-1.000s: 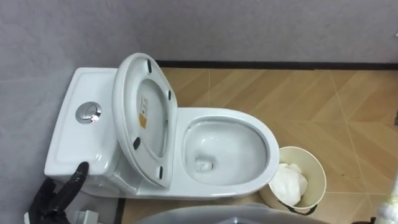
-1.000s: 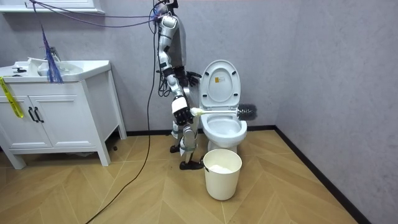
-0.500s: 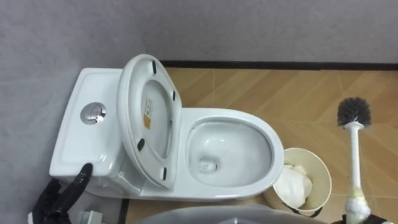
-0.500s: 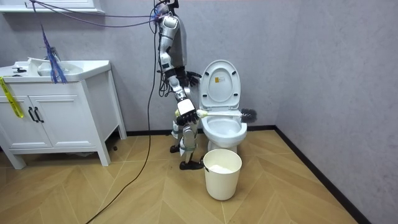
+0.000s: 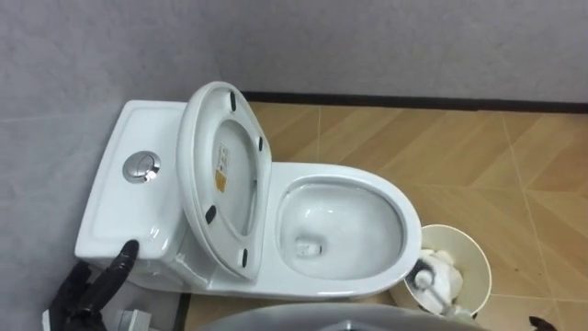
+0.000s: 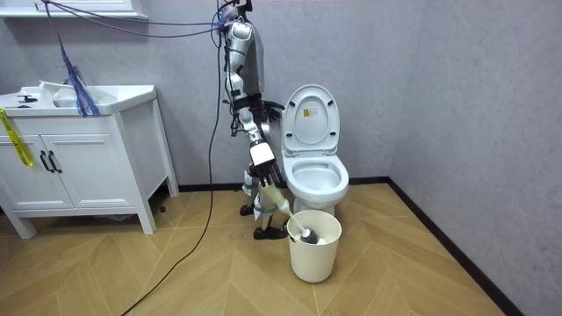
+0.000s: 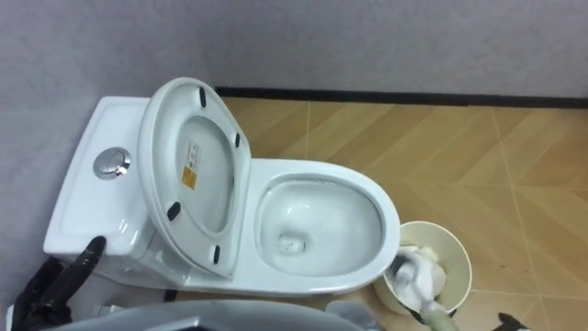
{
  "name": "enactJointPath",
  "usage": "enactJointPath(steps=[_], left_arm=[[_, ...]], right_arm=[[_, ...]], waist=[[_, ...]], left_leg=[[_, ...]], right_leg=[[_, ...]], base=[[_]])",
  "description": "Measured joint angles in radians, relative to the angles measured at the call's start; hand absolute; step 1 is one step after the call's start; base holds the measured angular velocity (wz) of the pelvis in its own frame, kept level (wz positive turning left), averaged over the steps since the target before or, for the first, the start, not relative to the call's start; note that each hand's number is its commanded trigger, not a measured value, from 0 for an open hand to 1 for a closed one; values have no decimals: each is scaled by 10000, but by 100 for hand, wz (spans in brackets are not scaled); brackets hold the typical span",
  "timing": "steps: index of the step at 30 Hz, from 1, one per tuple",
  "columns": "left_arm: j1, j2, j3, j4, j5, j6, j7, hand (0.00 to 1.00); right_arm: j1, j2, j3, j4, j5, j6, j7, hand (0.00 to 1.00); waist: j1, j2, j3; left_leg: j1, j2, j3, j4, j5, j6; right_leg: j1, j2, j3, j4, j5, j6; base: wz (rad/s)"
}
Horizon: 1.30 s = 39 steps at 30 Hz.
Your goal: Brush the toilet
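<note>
Standing at the toilet [image 5: 347, 173], seat and lid [image 5: 220, 175] tipped up against the tank, bowl open. Letting go of the toilet brush [image 5: 424, 276] with the right hand [image 6: 262, 168], fingers open and off its handle, bristle end down inside the cream bin [image 5: 480, 267] just right of the bowl, against the white wad [image 5: 450, 260] there. Resting the left hand [image 5: 92, 280] low at the near left by the tank, fingers loose and spread.

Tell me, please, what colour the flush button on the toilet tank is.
Shiny silver: the flush button is set in the white tank. It shows best in the left eye view.
</note>
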Motion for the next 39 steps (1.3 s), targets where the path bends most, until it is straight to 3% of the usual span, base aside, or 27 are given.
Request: enactJointPath(steps=[4,21,23,28,35,39], left_arm=[[0,-1,44,1,98,0,0,0],[-60,104,345,49,1137,0,1,0],[-131,117,349,53,1291,0,1,0],[-364,167,462,72,2192,1,0,0],[-651,226,538,67,2945,0,2,0],[-660,221,526,69,2936,0,3,0]], right_arm=[[-4,-2,-128,114,304,-15,139,0],[-481,-12,-354,1261,518,-3,547,0],[-626,-19,-290,1681,717,16,750,0],[-798,-16,-280,2539,1169,241,2219,0],[-894,1,-98,3049,1465,863,4024,0],[-980,-3,-296,3080,1477,918,4628,0]], waist=[[23,-30,-8],[245,-124,-35],[279,-151,-43],[322,-167,-45],[548,-169,-48],[417,-170,-49]], left_leg=[[75,-23,-188,35,-13,23],[197,17,-252,40,-24,40],[173,-12,-442,41,-25,42],[136,-39,-1012,43,-29,49],[-11,-19,-1318,56,-28,45],[5,-44,-1553,57,-29,44]], right_leg=[[107,9,-17,-14,-15,1],[264,80,-48,-65,-15,-31],[331,47,-188,-122,-14,-30],[585,-12,-624,-326,-25,-12],[570,-12,-868,-336,-102,-65],[703,-74,-1111,-338,-175,-58]], base=[[2],[1],[19],[25],[13],[16]])
